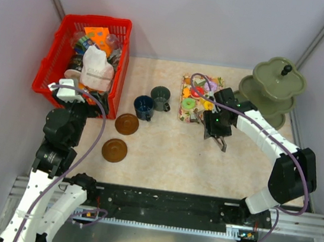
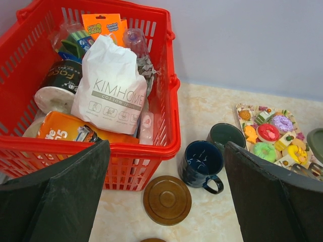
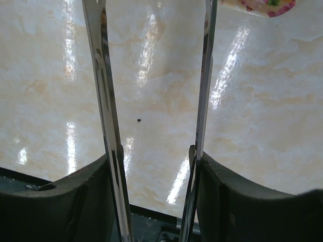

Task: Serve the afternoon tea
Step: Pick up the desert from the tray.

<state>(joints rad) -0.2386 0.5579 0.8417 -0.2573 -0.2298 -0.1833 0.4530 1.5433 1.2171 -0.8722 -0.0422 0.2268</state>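
Overhead and wrist views of the tea service at the pastry stage. The right hand point(image 1: 219, 133) is closed on a pair of thin metal tongs point(image 3: 108, 101): in its wrist view we see one blade lying against the inside of each finger, with only bare bench point(image 1: 170, 152) between the blades. This hand hovers just on the near side of the patterned tray point(image 1: 184, 100), which carries the toy pastries point(image 1: 200, 95) at the far middle of the bench. The olive three-tier stand point(image 1: 274, 88) is at the far right, and we see no pastry on its tiers. The navy mug point(image 1: 144, 107) and the dark-green mug point(image 1: 160, 97) sit side by side left of the tray, apart from the two brown saucers point(image 1: 127, 123) lying nearer the arms. The left hand point(image 1: 64, 91) is spread wide and grips nothing, poised at the near wall of the red basket point(image 1: 86, 57). We judge the step in hand to be the transfer of pastries to the stand, with none moved yet. The next move calls for carrying the tong tips back over the tray, straddling a single pastry, and squeezing gently enough that the blades do not slip off it.
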